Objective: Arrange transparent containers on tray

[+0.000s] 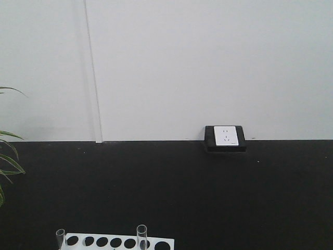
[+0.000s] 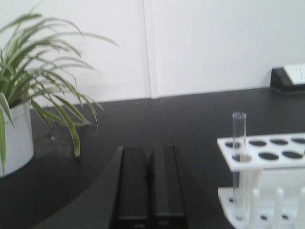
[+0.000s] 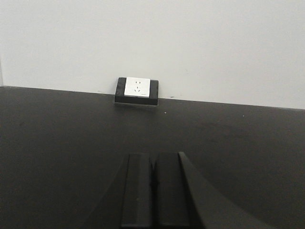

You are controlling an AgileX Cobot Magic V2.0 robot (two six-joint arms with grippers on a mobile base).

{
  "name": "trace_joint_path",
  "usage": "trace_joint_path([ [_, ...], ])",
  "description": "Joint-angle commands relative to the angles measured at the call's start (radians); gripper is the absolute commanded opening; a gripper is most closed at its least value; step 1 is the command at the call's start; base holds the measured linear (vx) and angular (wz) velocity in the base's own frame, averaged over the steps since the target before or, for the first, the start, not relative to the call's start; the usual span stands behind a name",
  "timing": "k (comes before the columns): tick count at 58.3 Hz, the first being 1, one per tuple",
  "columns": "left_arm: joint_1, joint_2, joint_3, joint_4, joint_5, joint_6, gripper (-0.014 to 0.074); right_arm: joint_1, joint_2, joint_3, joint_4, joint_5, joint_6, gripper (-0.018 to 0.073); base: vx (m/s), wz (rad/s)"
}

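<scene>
**Two test tubes upright in the rack, both pincers closed and empty**

You face a plain white wall (image 1: 208,62) that fills the upper half of the front view. Below it the black worktop (image 1: 182,198) runs across the full width.

At your far left a spider plant (image 2: 38,71) stands in a white pot (image 2: 16,138) on the worktop. Its long leaves arch over the dark surface, and a few leaf tips (image 1: 8,161) reach into the left edge of the front view.

The white holed test-tube rack (image 1: 119,242) sits at the bottom edge of the front view, left of centre. In the left wrist view the rack (image 2: 267,152) stands to the right of the left pincer and apart from it.

A black socket box with a white faceplate (image 1: 225,136) rests where the worktop meets the wall, right of centre. You see it straight ahead, well away, from the right wrist (image 3: 137,88).

Your left pincer (image 2: 151,152) has its two black fingers pressed together with only a thin seam between them, and it grips nothing. Your right pincer (image 3: 153,157) is closed the same way, also empty, over bare worktop.

The test tubes are both in the rack. The corner tube (image 1: 60,238) stands upright in the rack's left end hole, and in the left wrist view (image 2: 238,157) its foot reaches the lower plate. The second tube (image 1: 141,237) stands upright several holes to the right.
</scene>
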Motion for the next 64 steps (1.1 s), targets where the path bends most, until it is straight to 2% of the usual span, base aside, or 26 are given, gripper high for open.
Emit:
trace_joint_path([
  [1,-0.005,-0.024,0.034,-0.009,-0.156,-0.011,-0.0007,-0.003,-0.008,0.009,-0.001,-0.11,-0.002,-0.0011,0.0,0.0],
  [7,-0.005,-0.024,0.032,-0.009,-0.23,-0.011,-0.0006,-0.003,-0.008,0.009,0.0,-0.172,0.003,-0.0011,0.0,0.0],
  [14,-0.005,-0.024,-0.014,-0.009,-0.263,-0.01,-0.0006,-0.003,-0.008,-0.019,0.004,-0.257,0.018,-0.0011,0.0,0.0],
  [21,-0.005,-0.02,-0.115,-0.009,-0.272,-0.008,-0.0006,-0.003,0.017,-0.13,0.009,-0.193,0.017,-0.0011,0.0,0.0],
  [24,-0.005,-0.007,-0.188,-0.009,-0.256,-0.008,-0.0006,-0.003,0.051,-0.217,0.008,-0.132,0.017,-0.0011,0.0,0.0],
  [30,-0.005,0.051,-0.348,-0.006,-0.15,-0.008,-0.0006,-0.003,0.149,-0.351,0.008,-0.05,0.017,-0.0011,0.0,0.0],
  [37,-0.005,0.184,-0.549,0.0,0.001,0.04,-0.0006,-0.003,0.284,-0.498,0.008,-0.063,0.017,-0.0011,0.0,0.0],
  [42,-0.005,0.282,-0.635,0.0,0.04,0.059,-0.0006,-0.003,0.371,-0.561,0.008,-0.077,0.017,-0.0011,0.0,0.0],
  [64,-0.005,0.556,-0.67,0.0,0.021,0.058,0.0004,-0.003,0.621,-0.599,0.009,-0.077,0.017,-0.0003,0.0,0.0],
])
